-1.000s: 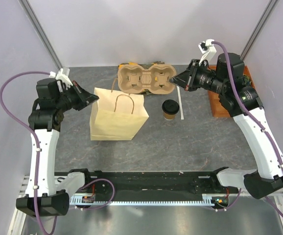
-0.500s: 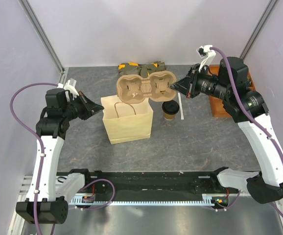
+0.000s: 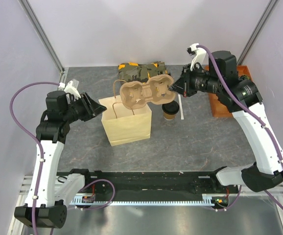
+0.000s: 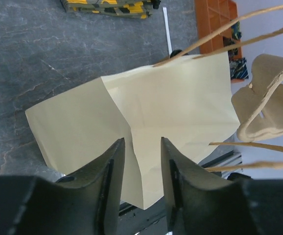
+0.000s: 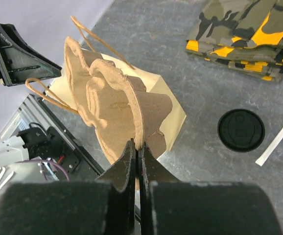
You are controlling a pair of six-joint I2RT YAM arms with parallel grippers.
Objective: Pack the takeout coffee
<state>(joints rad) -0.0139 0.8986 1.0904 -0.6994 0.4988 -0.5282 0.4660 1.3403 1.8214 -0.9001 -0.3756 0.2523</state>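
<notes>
Grey desk [image 3: 205, 142] carries a tan handled paper bag [image 3: 128, 125], standing mouth up. A pulp two-hole cup tray [image 3: 146, 92] hangs tilted in the air over the bag's far rim, with the right jaws clamped on its thin edge. The takeout coffee cup [image 3: 169, 112], black lid on, sits on the desk just right of the bag, partly under the tray. Left jaws are apart at the bag's left side fold, not pinching it. Risks: the unheld bag tips or its mouth sags, or the tray snags the handles or clips the cup.

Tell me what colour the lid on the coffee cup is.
Black; the lid shows best in the right wrist view.
</notes>
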